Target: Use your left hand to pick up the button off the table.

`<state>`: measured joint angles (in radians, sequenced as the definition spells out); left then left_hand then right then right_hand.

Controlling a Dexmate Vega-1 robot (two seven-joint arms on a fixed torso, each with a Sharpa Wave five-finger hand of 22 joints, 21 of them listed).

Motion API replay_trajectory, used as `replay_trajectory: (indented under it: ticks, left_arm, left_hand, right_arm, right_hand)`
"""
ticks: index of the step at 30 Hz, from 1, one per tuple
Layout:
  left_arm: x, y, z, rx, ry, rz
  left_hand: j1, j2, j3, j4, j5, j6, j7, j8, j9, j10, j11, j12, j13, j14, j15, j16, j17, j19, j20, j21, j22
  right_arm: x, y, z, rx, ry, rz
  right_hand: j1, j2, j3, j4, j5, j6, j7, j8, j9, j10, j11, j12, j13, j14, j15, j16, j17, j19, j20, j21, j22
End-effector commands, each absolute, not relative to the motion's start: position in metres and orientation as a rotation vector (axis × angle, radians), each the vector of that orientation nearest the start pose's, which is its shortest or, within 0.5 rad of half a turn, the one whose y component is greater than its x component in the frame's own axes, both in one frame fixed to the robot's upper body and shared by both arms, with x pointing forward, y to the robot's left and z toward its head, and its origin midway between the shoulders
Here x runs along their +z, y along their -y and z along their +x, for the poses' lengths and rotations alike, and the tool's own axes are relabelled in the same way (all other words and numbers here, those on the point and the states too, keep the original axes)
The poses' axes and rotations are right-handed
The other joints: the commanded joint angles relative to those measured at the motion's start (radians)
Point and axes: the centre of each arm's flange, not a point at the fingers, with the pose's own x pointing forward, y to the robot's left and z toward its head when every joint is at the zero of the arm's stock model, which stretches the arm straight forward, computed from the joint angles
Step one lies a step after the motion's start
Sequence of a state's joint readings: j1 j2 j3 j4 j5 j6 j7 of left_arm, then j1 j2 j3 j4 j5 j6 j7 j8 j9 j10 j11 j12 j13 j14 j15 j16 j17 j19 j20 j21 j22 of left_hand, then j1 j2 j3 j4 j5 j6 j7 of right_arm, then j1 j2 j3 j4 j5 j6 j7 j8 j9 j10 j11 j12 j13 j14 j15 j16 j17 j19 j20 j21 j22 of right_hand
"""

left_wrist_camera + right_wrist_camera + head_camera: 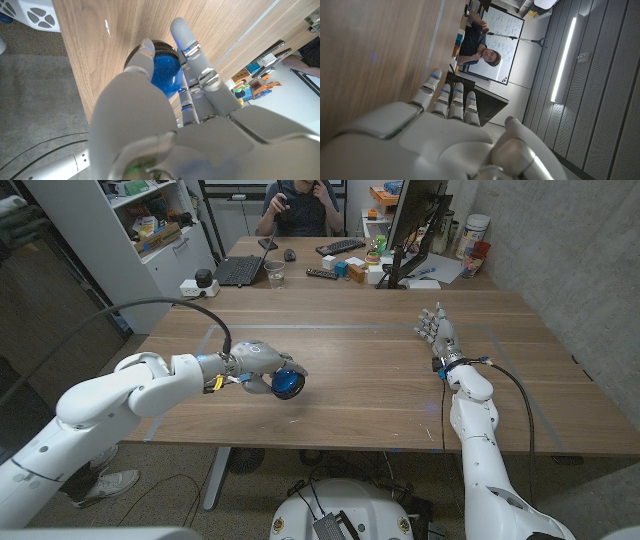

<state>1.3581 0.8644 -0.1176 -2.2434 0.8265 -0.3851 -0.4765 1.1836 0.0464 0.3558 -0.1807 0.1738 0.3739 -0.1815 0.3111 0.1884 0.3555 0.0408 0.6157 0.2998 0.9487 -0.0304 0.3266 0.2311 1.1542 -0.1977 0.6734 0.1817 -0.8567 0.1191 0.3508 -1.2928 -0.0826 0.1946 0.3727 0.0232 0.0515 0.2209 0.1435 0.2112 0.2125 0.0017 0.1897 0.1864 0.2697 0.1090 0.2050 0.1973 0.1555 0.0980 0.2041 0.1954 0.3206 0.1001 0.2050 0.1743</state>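
The robot's left hand (256, 364) closes thumb and fingers (186, 40) around the blue button (287, 383) near the wooden bench's (360, 370) front edge, holding it clear of the surface.

The round, glossy blue button with a dark rim (287, 383) sits in the grip of the left hand (255, 365), pinched between the thumb and the fingers (187, 45). It is over the left part of the wooden desk (360, 370), near the front edge; it does not touch the desk.
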Motion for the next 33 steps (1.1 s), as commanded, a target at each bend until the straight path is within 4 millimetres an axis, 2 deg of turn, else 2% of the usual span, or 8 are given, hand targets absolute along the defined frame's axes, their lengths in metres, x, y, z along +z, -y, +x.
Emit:
replay_trajectory:
  ticks: [1, 33]
  left_arm:
    - [0.015, -0.238, 0.428, -0.297, 0.792, 1.958]
    - [0.053, -0.246, 0.401, -0.209, 0.882, 1.873]
  left_hand:
    - [-0.016, 0.088, 0.063, 0.057, 0.006, 0.385, 0.261, 0.008, 0.020, 0.327, -0.062, 0.026, 0.189, 0.126, -0.187, -0.004, 0.003, 0.007, -0.007, 0.009, 0.003]
    - [-0.049, 0.093, 0.080, 0.064, 0.006, 0.396, 0.271, -0.003, 0.021, 0.337, -0.060, 0.016, 0.205, 0.142, -0.186, -0.026, -0.003, 0.011, -0.011, 0.026, 0.005]
  right_arm:
    - [-0.039, 0.306, 0.659, 0.075, 0.609, 0.055]
    - [-0.033, 0.311, 0.665, 0.074, 0.620, 0.052]
  right_hand:
    - [0.005, 0.000, -0.003, -0.001, 0.010, 0.006, -0.004, 0.007, 0.003, 0.004, 0.005, 0.001, 0.006, 0.007, 0.002, 0.000, 0.003, -0.004, -0.002, -0.004, 0.005]
    - [0.004, -0.002, -0.010, -0.002, 0.011, 0.006, -0.004, 0.007, 0.003, 0.005, 0.006, 0.001, 0.006, 0.007, 0.002, -0.001, 0.003, -0.006, -0.001, -0.004, 0.004]
